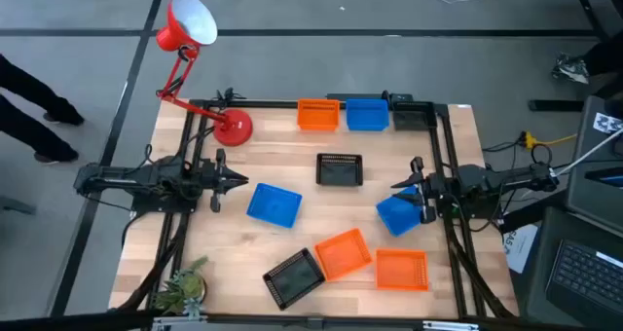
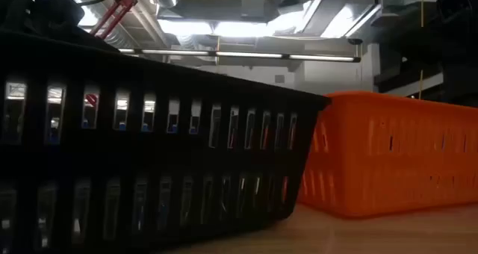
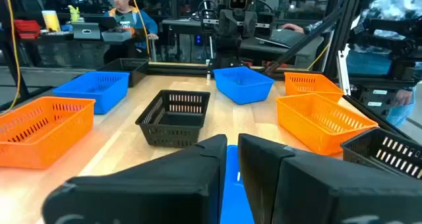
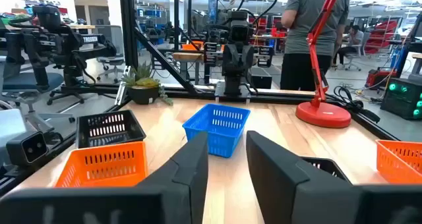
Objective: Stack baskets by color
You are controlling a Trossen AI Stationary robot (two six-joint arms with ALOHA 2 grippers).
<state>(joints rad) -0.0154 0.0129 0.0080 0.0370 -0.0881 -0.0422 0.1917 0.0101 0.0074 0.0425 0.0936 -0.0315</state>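
Note:
Several baskets rest on their bottoms on the wooden table. An orange basket [image 1: 317,114], a blue one [image 1: 367,114] and a black one [image 1: 414,115] line the far edge. Another black basket [image 1: 340,169] sits mid-table. A black [image 1: 295,275] and two orange baskets [image 1: 343,253] [image 1: 402,269] lie near the front. My left gripper [image 1: 237,180] hovers just left of a blue basket [image 1: 274,204], its fingers [image 3: 264,171] a narrow slit apart. My right gripper [image 4: 227,161] stands partly open beside another blue basket [image 1: 397,214], with nothing between its fingers.
A red desk lamp has its base [image 1: 234,127] at the far left of the table, and a small plant [image 1: 180,287] stands at the near left corner. The low view is filled by the near black basket [image 2: 149,149] and an orange basket [image 2: 396,157]. People stand beyond the table.

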